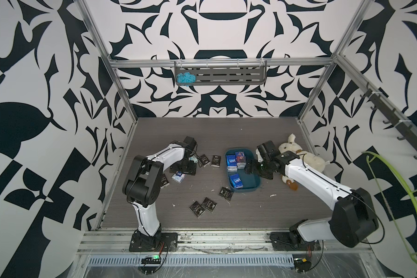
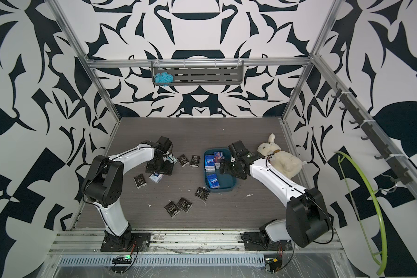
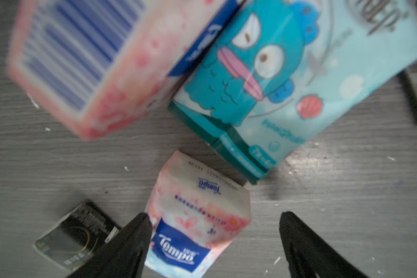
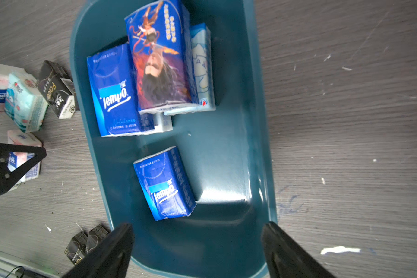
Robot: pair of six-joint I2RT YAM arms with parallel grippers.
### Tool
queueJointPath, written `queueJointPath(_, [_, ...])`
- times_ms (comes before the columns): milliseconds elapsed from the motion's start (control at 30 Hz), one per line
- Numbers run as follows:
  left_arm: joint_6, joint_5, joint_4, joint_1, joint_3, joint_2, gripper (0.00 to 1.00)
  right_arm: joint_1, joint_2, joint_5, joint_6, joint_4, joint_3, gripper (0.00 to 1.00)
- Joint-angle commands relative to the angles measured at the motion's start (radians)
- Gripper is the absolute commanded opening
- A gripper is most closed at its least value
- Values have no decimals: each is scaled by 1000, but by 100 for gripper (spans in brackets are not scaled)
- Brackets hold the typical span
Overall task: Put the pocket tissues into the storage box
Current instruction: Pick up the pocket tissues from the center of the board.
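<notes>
The dark teal storage box (image 1: 255, 186) (image 4: 263, 120) sits right of the table's centre and holds several pocket tissues, among them a blue packet (image 4: 164, 183) lying alone. My right gripper (image 1: 250, 167) (image 4: 198, 228) hangs open over the box with nothing between its fingers. My left gripper (image 1: 182, 169) (image 3: 214, 219) is open and low over a pink-white packet (image 3: 198, 216) (image 1: 178, 177), with one finger (image 3: 140, 231) against the packet's side. A pink packet (image 3: 94, 60) and a light teal one (image 3: 275, 72) lie just beyond it. Black packets (image 1: 204, 204) are scattered over the table.
A cream plush toy (image 1: 299, 156) lies behind my right arm. On the back wall hangs a grey slotted shelf (image 1: 220, 73) with a blue yarn ball (image 1: 185, 78). A green hoop (image 1: 400, 204) and a hook rail are on the right wall.
</notes>
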Motion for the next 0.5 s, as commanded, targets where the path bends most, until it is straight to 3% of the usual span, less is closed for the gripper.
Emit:
queueJointPath(0, [-9, 39, 30, 3, -36, -4, 87, -1, -39, 31, -22, -36, 29, 89])
queueJointPath(167, [-65, 61, 10, 4, -52, -34, 80, -1, -44, 32, -32, -36, 14, 89])
queueJointPath(367, [-241, 139, -5, -18, -99, -146, 80, -1, -51, 41, -41, -37, -1, 89])
queueJointPath(467, [-302, 111, -31, -44, -107, -197, 82, -1, -48, 38, -43, -36, -6, 89])
